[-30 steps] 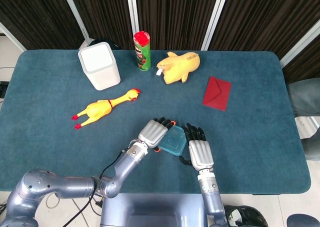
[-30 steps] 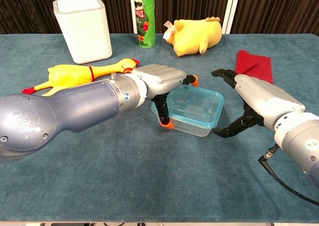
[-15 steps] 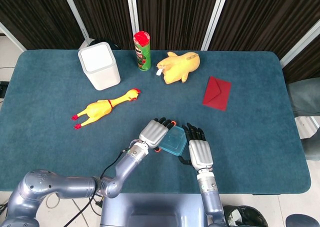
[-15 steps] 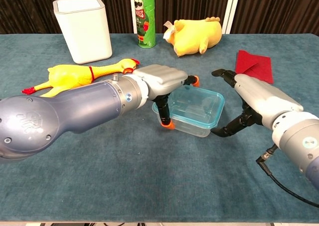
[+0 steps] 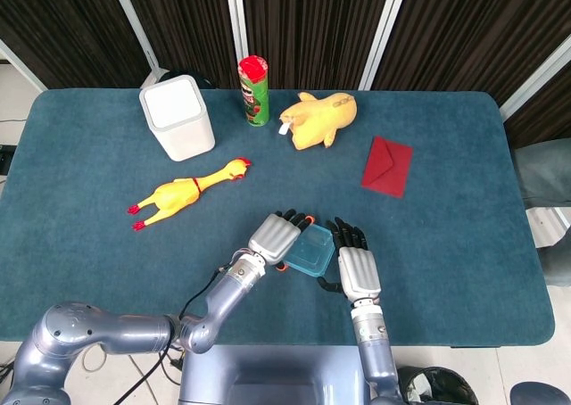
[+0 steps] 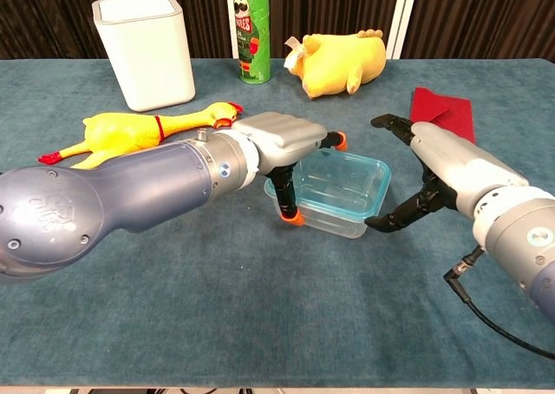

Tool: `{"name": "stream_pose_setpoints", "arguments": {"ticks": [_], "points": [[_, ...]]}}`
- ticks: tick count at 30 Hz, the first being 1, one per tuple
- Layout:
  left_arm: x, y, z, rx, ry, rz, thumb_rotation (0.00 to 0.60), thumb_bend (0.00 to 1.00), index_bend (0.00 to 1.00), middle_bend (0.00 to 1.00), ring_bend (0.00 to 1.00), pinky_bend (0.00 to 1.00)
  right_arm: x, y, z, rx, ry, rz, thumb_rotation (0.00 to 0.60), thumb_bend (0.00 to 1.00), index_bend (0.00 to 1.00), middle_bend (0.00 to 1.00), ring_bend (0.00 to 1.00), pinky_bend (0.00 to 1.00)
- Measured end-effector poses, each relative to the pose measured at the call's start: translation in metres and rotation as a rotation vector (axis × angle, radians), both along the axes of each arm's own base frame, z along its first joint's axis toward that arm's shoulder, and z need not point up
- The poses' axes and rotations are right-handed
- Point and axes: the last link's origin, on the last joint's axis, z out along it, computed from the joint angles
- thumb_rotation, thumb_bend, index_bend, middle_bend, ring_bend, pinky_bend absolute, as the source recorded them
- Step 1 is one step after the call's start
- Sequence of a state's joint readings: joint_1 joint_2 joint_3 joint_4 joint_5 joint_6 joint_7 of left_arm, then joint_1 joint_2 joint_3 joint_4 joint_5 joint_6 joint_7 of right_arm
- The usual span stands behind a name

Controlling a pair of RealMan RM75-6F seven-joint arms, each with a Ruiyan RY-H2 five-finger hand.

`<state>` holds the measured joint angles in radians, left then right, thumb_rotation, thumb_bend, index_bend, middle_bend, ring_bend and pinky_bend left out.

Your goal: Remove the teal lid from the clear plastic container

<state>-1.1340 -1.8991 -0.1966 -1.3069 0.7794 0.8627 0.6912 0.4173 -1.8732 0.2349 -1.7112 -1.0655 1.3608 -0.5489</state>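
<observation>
Teal felt covers the one desk [image 5: 107, 235], a wide rectangle with rounded corners. Near its front edge stands one clear plastic container [image 6: 334, 216], a shallow rounded box, with its teal lid [image 6: 340, 184] on top, ringing the rim. Two robot hands flank it. The left robot hand [image 6: 282, 147], silver-backed with black fingers tipped in orange, arches over the container's left end; its fingers [image 6: 288, 205] press on that side wall and another tip shows at the far rim, so it grips the box. The right robot hand [image 6: 434, 173] sits just beside the right end, fingers spread apart; one black finger reaches down to the container's lower right corner, and whether it touches is unclear.

Along the far side stand one white square bin [image 5: 177, 117], smooth and lidded, one tall green chip can [image 5: 253, 90] with a red lid, and one soft yellow plush toy [image 5: 318, 119]. One rubber chicken [image 5: 186, 193], yellow with red comb and feet, lies left of centre. One flat red envelope [image 5: 387, 166] lies to the right, well apart from the hands. Bare felt stretches to the right edge and along the left front.
</observation>
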Motion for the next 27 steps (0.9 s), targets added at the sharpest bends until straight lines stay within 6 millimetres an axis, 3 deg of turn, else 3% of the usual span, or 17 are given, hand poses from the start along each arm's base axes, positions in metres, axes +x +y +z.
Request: {"name": "stream_pose_setpoints", "arguments": {"ticks": [27], "points": [[0.0053,-0.003,-0.0005,-0.031,-0.017,-0.006,0.6,0.16,0.16,0.18,0.16,0.34,0.0041,-0.0045,0.0005,-0.003,-0.074,-0.065,0.6,0.27,0.0,0.0,0.0,0.0]]}}
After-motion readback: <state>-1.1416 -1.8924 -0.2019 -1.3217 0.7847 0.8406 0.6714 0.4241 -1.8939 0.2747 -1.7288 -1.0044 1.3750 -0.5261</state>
